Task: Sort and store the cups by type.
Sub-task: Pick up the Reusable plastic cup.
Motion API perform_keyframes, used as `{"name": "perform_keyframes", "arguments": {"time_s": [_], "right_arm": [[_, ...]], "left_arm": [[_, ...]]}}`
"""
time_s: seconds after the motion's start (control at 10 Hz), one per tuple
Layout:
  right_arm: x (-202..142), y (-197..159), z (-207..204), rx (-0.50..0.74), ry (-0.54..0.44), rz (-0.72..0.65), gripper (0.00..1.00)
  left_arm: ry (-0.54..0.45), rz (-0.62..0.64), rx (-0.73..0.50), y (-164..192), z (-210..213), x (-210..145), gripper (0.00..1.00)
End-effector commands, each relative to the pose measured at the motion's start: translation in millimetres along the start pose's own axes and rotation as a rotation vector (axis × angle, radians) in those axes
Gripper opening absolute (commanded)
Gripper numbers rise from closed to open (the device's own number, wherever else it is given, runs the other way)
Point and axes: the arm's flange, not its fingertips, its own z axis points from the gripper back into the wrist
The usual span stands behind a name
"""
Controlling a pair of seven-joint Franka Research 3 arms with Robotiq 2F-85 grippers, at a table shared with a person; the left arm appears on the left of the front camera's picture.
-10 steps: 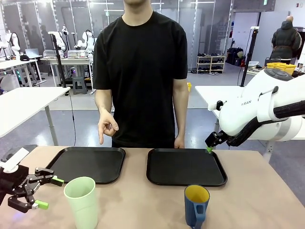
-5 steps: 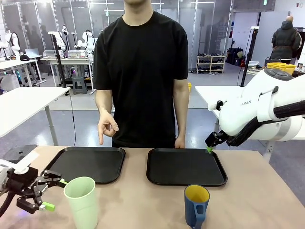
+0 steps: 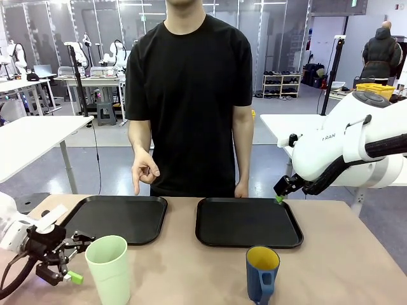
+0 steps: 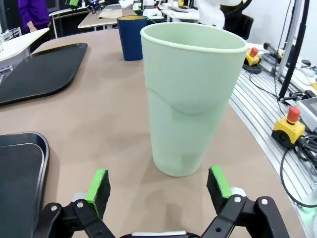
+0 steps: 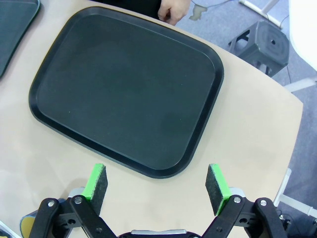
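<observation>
Two empty claws are gaping wide: left claw facing the green tumbler at twelve o'clock, right claw hovering above a black tray.

A robotics laboratory was indicated. Off the edge of the table, to the right of the left fingers in the left wrist view, yellow emergency-stop boxes with red buttons were seen among loose cables on a slotted metal frame. Far beyond the fingers, in the front view, an open hall with a grey floor was shown. It was furnished with white work tables, a stool, a low rack of shoes and a yellow bin, and divided by glass partitions. A white robot arm was seen at the table's side.
</observation>
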Motion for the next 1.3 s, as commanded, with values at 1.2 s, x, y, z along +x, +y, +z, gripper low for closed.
{"name": "perform_keyframes", "arguments": {"time_s": [1.2], "right_arm": [[0,-2,0,0.007,-0.003,-0.001,1.0]], "left_arm": [[-0.166,-0.08,-0.237,5,-32,-27,1.0]]}}
